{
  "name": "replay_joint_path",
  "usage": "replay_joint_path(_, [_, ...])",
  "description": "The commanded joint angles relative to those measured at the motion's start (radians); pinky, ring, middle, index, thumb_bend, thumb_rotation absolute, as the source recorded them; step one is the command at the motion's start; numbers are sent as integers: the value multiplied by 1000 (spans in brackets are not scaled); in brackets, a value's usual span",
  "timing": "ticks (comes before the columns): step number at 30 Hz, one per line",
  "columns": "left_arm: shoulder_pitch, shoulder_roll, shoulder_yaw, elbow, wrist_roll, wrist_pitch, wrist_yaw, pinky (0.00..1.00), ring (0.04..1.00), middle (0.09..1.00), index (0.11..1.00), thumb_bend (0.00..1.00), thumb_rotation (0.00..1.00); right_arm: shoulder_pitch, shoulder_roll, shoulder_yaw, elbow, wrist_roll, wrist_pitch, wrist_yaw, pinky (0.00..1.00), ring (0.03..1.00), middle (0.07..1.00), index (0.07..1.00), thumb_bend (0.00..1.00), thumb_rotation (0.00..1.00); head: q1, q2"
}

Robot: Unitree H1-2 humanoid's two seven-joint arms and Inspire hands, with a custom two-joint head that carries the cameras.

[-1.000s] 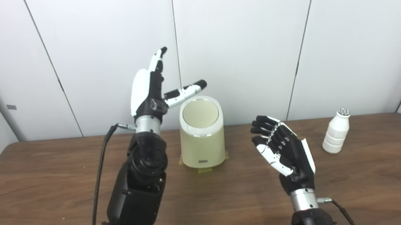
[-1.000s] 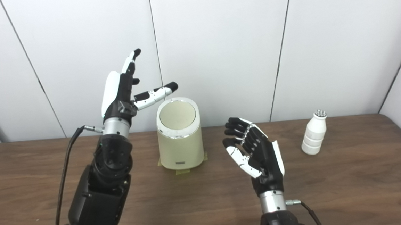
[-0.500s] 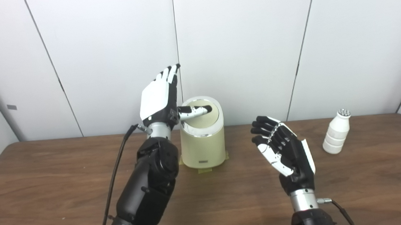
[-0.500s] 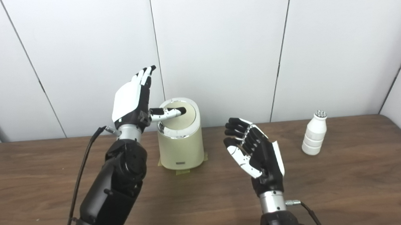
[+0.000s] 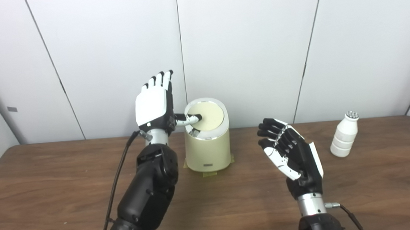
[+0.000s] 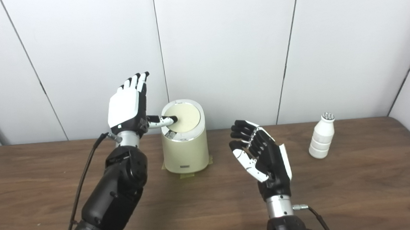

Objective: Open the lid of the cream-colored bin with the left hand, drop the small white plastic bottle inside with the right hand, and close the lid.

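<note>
One step in, I have my left hand [image 5: 154,104], fingers spread and holding nothing, thumbing the round lid [image 5: 208,112] of the cream-colored cylindrical bin [image 5: 207,147] at mid-counter; next my empty, part-closed right hand [image 5: 293,154] must fetch the small white plastic bottle [image 5: 343,135] far right.
</note>
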Motion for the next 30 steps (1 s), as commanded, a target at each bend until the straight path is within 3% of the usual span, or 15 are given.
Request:
replay_joint_path(1, [-59, 1, -1, 4, 32, -6, 49, 1000, 1000, 1000, 999, 914, 283, -25, 2, -1, -40, -7, -17, -2, 595, 682, 692, 679, 264, 281, -1, 1])
replay_joint_path(8, [-63, 9, -6, 65, 43, -15, 78, 1000, 1000, 1000, 1000, 947, 337, -28, 10, 0, -35, 8, -22, 0, 590, 679, 689, 677, 270, 274, -7, 3])
replay_joint_path(12, [-66, 25, -41, 78, 86, 3, 71, 1000, 1000, 1000, 1000, 982, 361, -27, 14, 3, -44, -1, -14, -4, 588, 681, 692, 678, 272, 294, -11, 4])
replay_joint_path(21, [-95, 103, -186, 110, 310, 25, 107, 1000, 1000, 1000, 1000, 1000, 235, -29, 18, 9, -53, -9, -4, -3, 588, 677, 689, 677, 263, 279, -18, 6])
replay_joint_path(30, [-98, 138, -200, 89, 361, 13, 80, 1000, 1000, 1000, 1000, 1000, 211, -34, 22, 8, -45, -10, -6, -6, 588, 678, 688, 675, 264, 275, -15, 5])
